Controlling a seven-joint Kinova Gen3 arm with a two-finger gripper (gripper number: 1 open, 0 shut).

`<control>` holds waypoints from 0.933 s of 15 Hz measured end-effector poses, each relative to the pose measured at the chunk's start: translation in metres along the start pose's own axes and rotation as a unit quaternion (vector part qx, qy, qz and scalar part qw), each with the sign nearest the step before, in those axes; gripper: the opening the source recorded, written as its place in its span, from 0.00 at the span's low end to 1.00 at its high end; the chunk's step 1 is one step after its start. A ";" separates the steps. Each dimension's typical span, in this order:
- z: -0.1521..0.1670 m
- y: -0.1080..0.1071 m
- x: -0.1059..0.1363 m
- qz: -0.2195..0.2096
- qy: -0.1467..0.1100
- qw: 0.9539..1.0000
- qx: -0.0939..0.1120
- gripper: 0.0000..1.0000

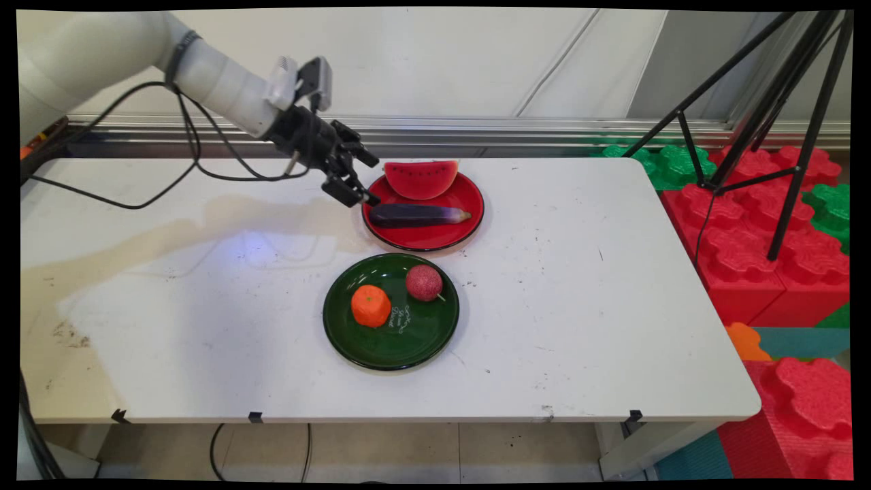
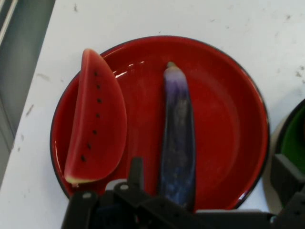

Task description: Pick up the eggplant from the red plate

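Jaws of the gripper [image 1: 356, 178] stand wide apart, holding nothing, poised over the left rim of the red plate [image 1: 463, 235] at the dark end of the eggplant [image 1: 418, 215]; in the hand view one finger [image 2: 135, 172] rises just left of the eggplant [image 2: 178, 143] and the other [image 2: 288, 179] stands far to the right, beyond the plate's rim. Eggplant: long, slim, dark purple, paling to violet near its greenish stem tip, lying across the middle of the plate. Beside it, on the plate's far side, a watermelon slice [image 1: 421, 178] with red flesh, black seeds and a pale rind edge. Nearer the camera, a green plate [image 1: 415, 340] carries an orange fruit [image 1: 371, 305] and a speckled dark-red round fruit [image 1: 424, 282], set apart. Worktop [image 1: 578, 306]: white, scuffed, stained tan at left. Right of it, large red and green foam blocks [image 1: 755, 231] and a black tripod [image 1: 782, 102]; behind, a pale wall [image 1: 442, 61].
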 end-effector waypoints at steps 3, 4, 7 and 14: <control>0.025 -0.010 -0.003 0.004 -0.016 1.000 -0.001 1.00; 0.032 -0.013 -0.004 0.005 -0.020 1.000 -0.001 1.00; 0.056 -0.022 -0.007 0.006 -0.035 0.999 -0.004 1.00; 0.085 -0.029 -0.016 0.004 -0.057 0.998 -0.017 1.00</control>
